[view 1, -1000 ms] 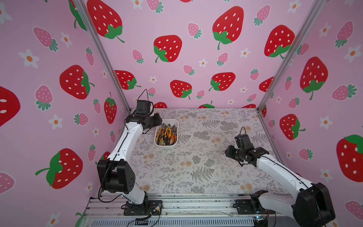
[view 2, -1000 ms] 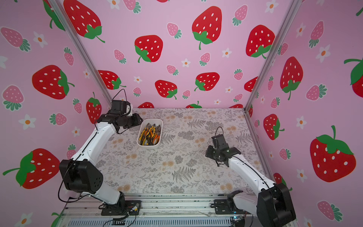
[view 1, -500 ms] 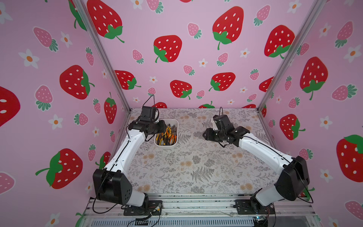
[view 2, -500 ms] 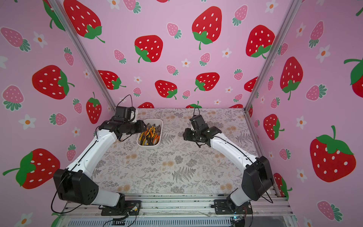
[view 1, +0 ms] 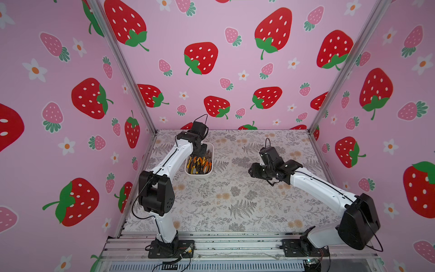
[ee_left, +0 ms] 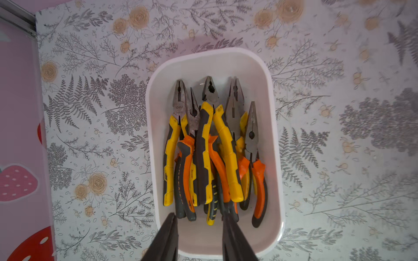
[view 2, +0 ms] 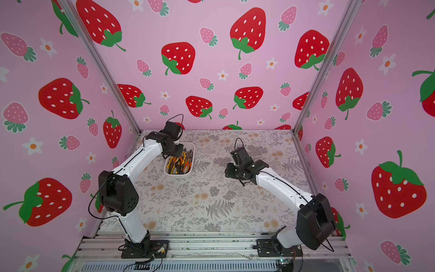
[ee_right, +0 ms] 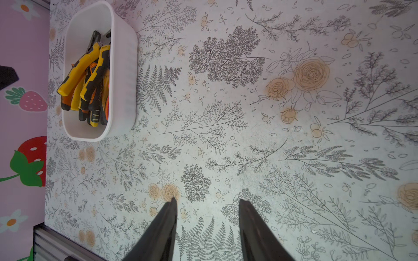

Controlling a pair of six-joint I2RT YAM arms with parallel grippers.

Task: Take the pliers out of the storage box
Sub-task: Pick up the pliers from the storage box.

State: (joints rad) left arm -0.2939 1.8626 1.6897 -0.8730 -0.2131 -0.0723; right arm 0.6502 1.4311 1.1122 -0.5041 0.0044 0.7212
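- pliers: all heaped inside the storage box, lying roughly parallel & overlapping. Dark metal jaws at one end, handles at the other. Handles are yellow/black or orange/black. Some noses slim & pointed, some blunt. Exact count can't be told, the stack is too tight.
- storage box: white, shallow, rounded corners. Sits flat on the desk in the far-left part, near the left edge but not touching it. Long side runs far-to-near. Plier jaws point twd the far edge, handles twd the near edge.
- left hand: above the box at the handle end, pointing down. Fingers are apart w/ a clear gap, and the butt ends of a couple of handles show between the tips. Nothing clamped. The tips don't touch a handle.
- left arm: reaches up from the near-left corner; its wrist covers the far part of the box in both top views.
- right hand: fingers apart, nothing between them, over bare desk. Well apart from the box, to its right, abt mid-desk.
- desk: cover printed w/ grey ferns & tan roses.
- around: pink walls w/ strawberry print on three sides. Metal rail runs along the near edge & carries both arm bases.
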